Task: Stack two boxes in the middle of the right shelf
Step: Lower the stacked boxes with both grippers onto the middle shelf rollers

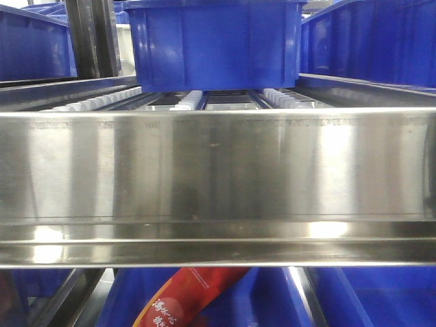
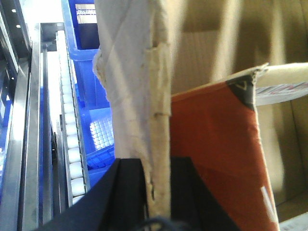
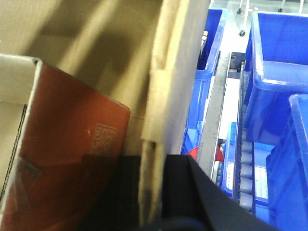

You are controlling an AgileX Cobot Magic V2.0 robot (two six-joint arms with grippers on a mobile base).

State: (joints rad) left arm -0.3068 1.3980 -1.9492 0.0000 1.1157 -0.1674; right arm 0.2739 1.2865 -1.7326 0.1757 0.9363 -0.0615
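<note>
Box point(image 2: 144, 86) mid-carry: left gripper point(image 2: 156, 192) & right gripper point(image 3: 153, 192) each clamp a wall; next, lift onto shelf point(image 1: 218, 170).

blue plastic bins point(image 1: 214, 48), white roller tracks point(image 2: 72, 144), glare on steel, perhaps overhead lighting

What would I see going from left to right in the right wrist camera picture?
Red box → cardboard wall pinched by the right pincer → blue bin → white rollers → big blue bins.
</note>
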